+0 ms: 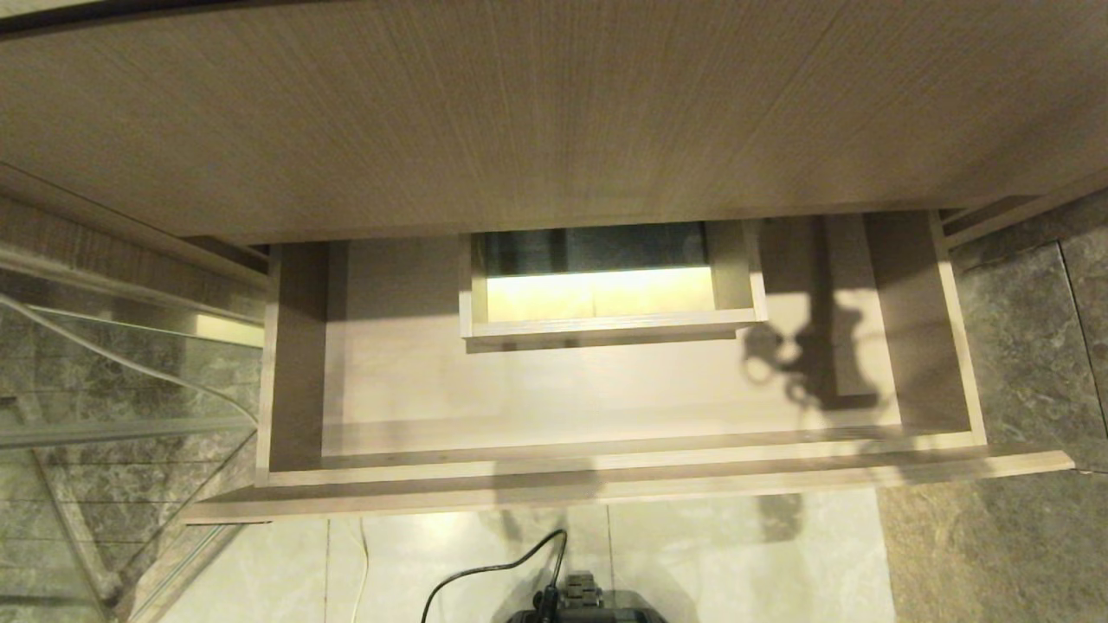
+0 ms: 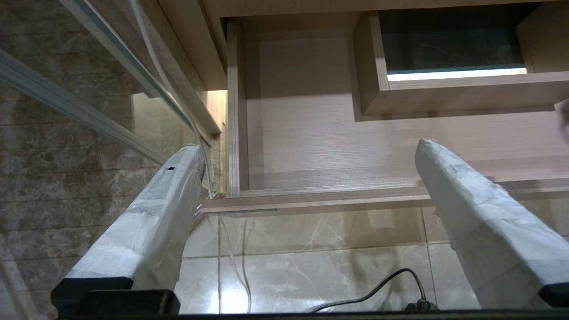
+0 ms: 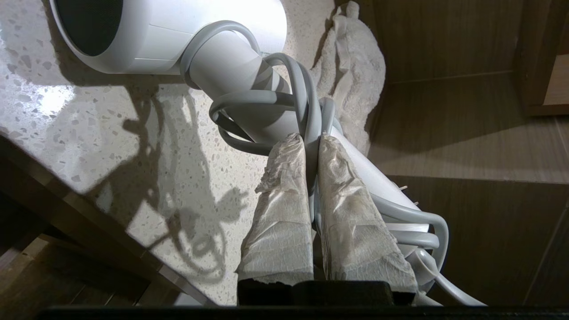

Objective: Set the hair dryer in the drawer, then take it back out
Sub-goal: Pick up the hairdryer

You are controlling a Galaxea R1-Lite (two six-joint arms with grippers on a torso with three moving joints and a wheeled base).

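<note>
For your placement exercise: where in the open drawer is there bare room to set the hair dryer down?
The drawer floor is bare: a wide strip between the front wall and the boxed cut-out, plus bays left and right of that box. Only the mid-back is crowded, by the cut-out. The right gripper is shut on the dryer's cord, over the speckled counter.

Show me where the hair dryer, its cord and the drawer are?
hair dryer point(image 3: 178, 35), right wrist view, on its white head.
cord point(image 3: 284, 98), right wrist view, on the loops round the handle.
drawer point(image 1: 606, 472), head view, on its front rim.
</note>
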